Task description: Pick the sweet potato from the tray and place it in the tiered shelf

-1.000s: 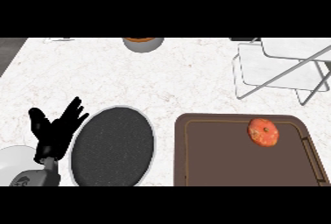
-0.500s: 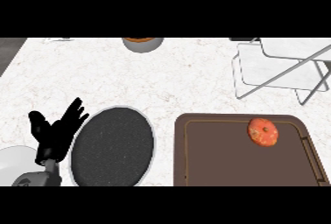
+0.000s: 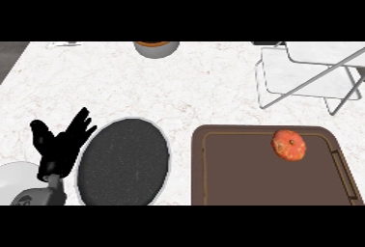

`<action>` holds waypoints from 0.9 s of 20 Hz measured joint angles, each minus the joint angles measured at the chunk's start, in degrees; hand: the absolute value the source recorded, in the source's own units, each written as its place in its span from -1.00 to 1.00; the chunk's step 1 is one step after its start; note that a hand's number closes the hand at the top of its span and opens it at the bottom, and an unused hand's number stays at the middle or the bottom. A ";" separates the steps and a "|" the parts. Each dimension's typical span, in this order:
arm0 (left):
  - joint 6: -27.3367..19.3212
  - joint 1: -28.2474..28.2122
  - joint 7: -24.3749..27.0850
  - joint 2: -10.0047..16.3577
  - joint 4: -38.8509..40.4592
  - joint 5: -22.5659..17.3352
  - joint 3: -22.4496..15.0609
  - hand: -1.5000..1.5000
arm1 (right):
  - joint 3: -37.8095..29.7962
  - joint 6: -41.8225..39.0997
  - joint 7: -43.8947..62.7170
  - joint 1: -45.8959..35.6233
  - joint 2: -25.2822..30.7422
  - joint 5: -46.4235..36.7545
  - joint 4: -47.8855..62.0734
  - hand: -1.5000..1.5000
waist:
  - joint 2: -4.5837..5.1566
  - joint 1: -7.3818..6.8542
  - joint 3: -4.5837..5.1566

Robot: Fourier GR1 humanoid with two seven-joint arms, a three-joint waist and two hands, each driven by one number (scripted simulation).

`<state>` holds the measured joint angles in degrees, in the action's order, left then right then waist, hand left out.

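Item 1, left hand [image 3: 61,144]: low at the view's left, fingers straight and spread, pointing up, holding nothing. I log it as resting, just left of the plate. Right hand: I find it nowhere in the view.

Item 2, plate [image 3: 125,164]: dark, pale-rimmed, bare, lying between the left hand and the tray.

Item 3, tray [image 3: 242,183]: brown, with a raised lip, at the lower right, just beside the plate.

Item 4, sweet potato [image 3: 289,144]: orange, roundish, alone in the tray's far right part, near the far lip.

Item 5, shelf [image 3: 306,72]: white, thin-legged, beyond the tray at the upper right, partly cut off by the view's edge.

Item 6, bowl [image 3: 156,47]: at the far edge of the counter [image 3: 178,96], well apart from everything else.

Risks, in my judgement: the rounded sweet potato may roll across the flat tray if a finger nudges it before the hand closes. The lip beside it leaves little room for fingers on that side. The shelf's thin legs could catch an incoming hand or forearm, and a badly seated sweet potato could roll off a tier. If I send the left hand, its forearm must pass over the plate.

Position: the sweet potato lies well apart from the left hand, to its right, with the plate and most of the tray between them. It is nearer the shelf than the hand.
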<state>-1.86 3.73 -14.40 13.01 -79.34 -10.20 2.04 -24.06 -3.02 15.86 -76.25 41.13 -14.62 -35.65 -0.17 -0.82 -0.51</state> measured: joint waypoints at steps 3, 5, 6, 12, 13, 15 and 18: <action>0.37 -0.23 0.13 -0.04 -0.56 -0.19 0.10 0.00 | -1.92 2.98 0.62 -0.82 2.05 0.51 0.59 -1.00 | 0.03 -0.09 0.07; 0.35 -0.22 0.19 -0.21 -0.53 -0.04 0.01 0.00 | -2.52 5.24 0.59 -0.84 3.56 0.03 0.97 -1.00 | 0.08 -0.08 0.10; 0.65 -0.07 -0.04 0.15 -0.37 -0.32 0.40 0.00 | -2.85 6.11 0.82 -0.90 4.85 -0.29 1.33 -1.00 | 0.13 -0.08 0.11; 0.00 -0.59 -0.30 -0.70 -1.67 0.49 -0.39 0.00 | -7.09 10.10 0.58 0.78 11.92 0.43 4.57 -1.00 | 0.24 -0.10 0.14; -0.03 -0.70 -0.51 -0.66 -1.87 0.37 -0.21 0.00 | -7.87 10.04 0.64 1.09 13.35 0.84 4.93 -1.00 | 0.22 -0.03 0.14; -0.95 -0.72 -1.14 -1.25 -2.23 0.99 -0.62 0.00 | -9.76 9.33 0.20 2.14 15.55 2.19 6.40 -1.00 | 0.19 0.03 0.12; -0.37 -0.85 -2.11 -0.47 -2.62 0.54 -0.06 0.00 | -12.31 5.12 -0.85 4.50 20.36 4.32 8.62 -1.00 | 0.20 0.23 0.15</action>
<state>-2.24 2.88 -16.51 12.54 -81.96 -9.66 1.98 -36.37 2.10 15.00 -71.75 61.49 -10.30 -27.04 0.03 -0.59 -0.36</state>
